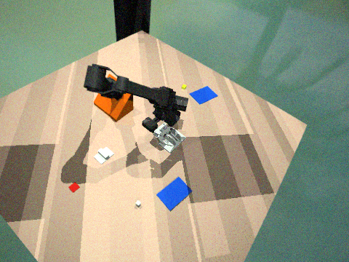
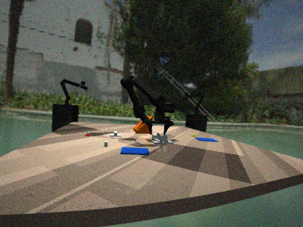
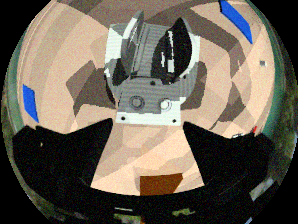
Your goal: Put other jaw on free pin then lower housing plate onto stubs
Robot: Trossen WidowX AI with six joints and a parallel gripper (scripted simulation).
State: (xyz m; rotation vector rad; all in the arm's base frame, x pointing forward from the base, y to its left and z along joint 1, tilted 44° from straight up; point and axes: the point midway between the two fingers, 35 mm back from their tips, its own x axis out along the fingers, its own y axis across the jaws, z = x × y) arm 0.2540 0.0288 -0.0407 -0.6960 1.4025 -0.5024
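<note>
The black gripper [image 1: 154, 127] [image 2: 158, 132] [image 3: 148, 123] is spreading its fingers wide, pinching nothing, beside the grey-and-white jaw assembly [image 1: 169, 138] [image 2: 161, 139] [image 3: 150, 75]. The assembly is resting on the wood-plank table [image 1: 116, 222] [image 2: 95, 176] [image 3: 135, 145], its two curved jaws [image 3: 180, 50] standing up from the plate. The orange arm base [image 1: 113, 107] [image 2: 142, 126] [image 3: 161, 184] is sitting behind; one blue rectangle [image 1: 174, 193] [image 2: 135, 151] is lying nearer the exterior camera.

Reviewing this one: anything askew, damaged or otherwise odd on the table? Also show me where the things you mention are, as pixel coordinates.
Nothing clearly looks damaged or spilled. The grey two-jaw assembly [image 1: 175, 145] [image 2: 162, 142] [image 3: 150, 92] sits below the open gripper [image 3: 148, 123], with its two jaws standing up. I cannot tell whether their teeth mesh.
</note>
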